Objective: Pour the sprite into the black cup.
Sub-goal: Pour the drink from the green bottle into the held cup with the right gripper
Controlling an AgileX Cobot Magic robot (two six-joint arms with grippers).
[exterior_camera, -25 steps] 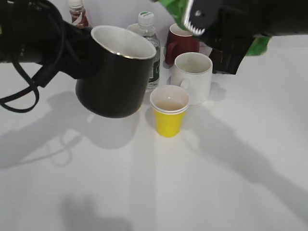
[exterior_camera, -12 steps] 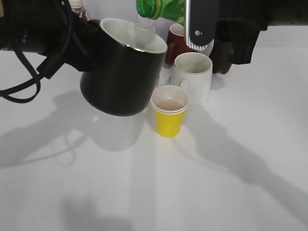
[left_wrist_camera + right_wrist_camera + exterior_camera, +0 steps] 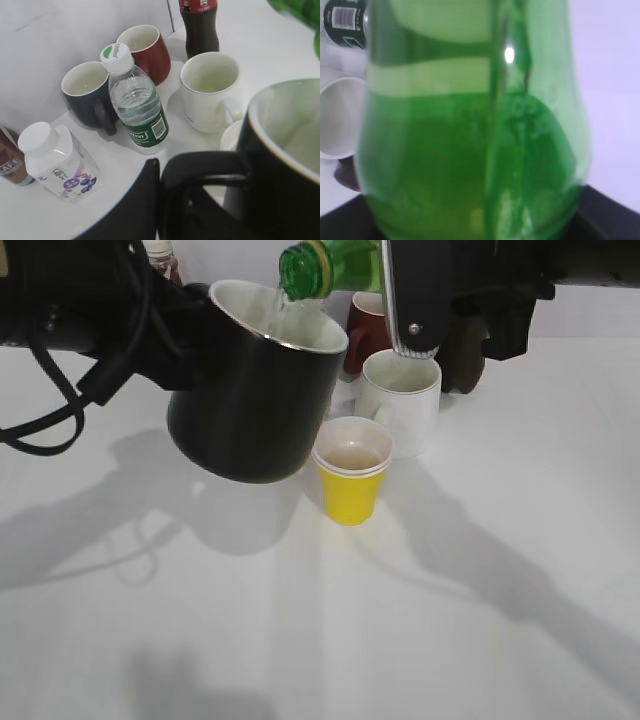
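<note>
My left gripper (image 3: 162, 200) is shut on the loop handle of the black cup (image 3: 250, 390) and holds it tilted in the air at the left; its white inside shows in the left wrist view (image 3: 290, 130). My right gripper (image 3: 420, 300) is shut on the sprite bottle (image 3: 330, 265), which lies tipped with its open green mouth just above the cup's rim. A thin clear stream runs from the mouth into the cup. The green bottle (image 3: 470, 130) fills the right wrist view and hides the jaws there.
A yellow paper cup (image 3: 352, 470) and a white mug (image 3: 402, 400) stand just right of the black cup. Behind are a dark red mug (image 3: 145, 50), a dark blue mug (image 3: 87, 95), a water bottle (image 3: 137, 102), a cola bottle (image 3: 200, 25) and a small white-capped bottle (image 3: 55, 160).
The black cup rose and shifted right under the bottle. The sprite bottle tipped further, its mouth dropped to the cup's rim, and liquid now runs out.
</note>
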